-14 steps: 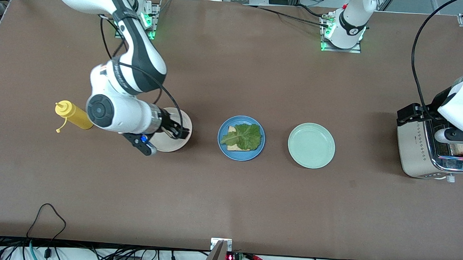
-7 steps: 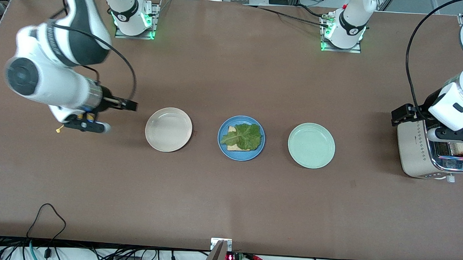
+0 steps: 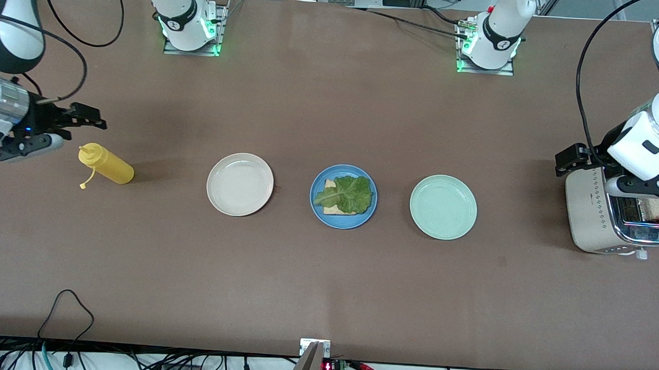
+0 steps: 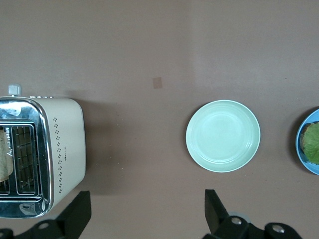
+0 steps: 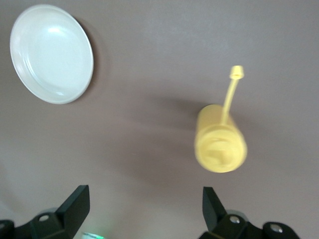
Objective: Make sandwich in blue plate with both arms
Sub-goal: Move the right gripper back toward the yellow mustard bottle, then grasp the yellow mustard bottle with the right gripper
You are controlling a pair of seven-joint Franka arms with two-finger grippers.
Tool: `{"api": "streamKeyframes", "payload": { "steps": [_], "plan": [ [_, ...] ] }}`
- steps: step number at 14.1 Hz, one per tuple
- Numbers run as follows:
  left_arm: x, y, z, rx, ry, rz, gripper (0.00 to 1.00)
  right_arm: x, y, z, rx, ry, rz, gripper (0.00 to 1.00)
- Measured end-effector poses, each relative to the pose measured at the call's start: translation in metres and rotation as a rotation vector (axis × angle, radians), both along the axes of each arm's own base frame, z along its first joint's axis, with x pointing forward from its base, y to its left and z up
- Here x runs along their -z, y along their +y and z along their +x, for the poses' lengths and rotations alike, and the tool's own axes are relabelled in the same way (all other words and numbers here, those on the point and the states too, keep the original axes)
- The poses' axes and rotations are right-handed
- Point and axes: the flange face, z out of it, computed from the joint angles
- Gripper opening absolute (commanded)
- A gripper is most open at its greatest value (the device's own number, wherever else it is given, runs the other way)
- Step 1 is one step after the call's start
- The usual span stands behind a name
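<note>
The blue plate (image 3: 343, 197) sits mid-table with one bread slice (image 3: 331, 208) on it and a green lettuce leaf (image 3: 346, 194) on top; its edge shows in the left wrist view (image 4: 310, 148). A second bread slice (image 3: 658, 208) stands in the toaster (image 3: 606, 219), also seen in the left wrist view (image 4: 4, 158). My left gripper (image 3: 565, 162) is open and empty, up over the toaster's edge; its view is (image 4: 147, 211). My right gripper (image 3: 90, 117) is open and empty, up in the air near the yellow bottle (image 3: 107, 164); its view is (image 5: 144, 209).
A cream-white plate (image 3: 240, 184) lies toward the right arm's end, also in the right wrist view (image 5: 51, 54). A pale mint-green plate (image 3: 443, 207) lies toward the left arm's end, also in the left wrist view (image 4: 223, 135). The yellow bottle also shows in the right wrist view (image 5: 221, 144).
My right arm has swung away from the cream-white plate toward the table's end past the yellow bottle. My left gripper has shifted slightly over the toaster.
</note>
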Motion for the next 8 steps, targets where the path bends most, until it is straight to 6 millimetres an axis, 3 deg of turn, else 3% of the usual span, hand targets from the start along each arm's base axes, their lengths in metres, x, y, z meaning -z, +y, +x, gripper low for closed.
{"api": "streamKeyframes", "payload": {
  "steps": [4,8],
  "plan": [
    [0.0,0.002,0.0,-0.004,0.0,0.0,1.0,0.013,-0.081,-0.017,-0.273,-0.124,0.038,1.0],
    [0.0,0.002,0.0,-0.004,0.0,0.0,1.0,0.033,-0.136,-0.034,-0.491,-0.26,0.172,1.0]
  ]
}}
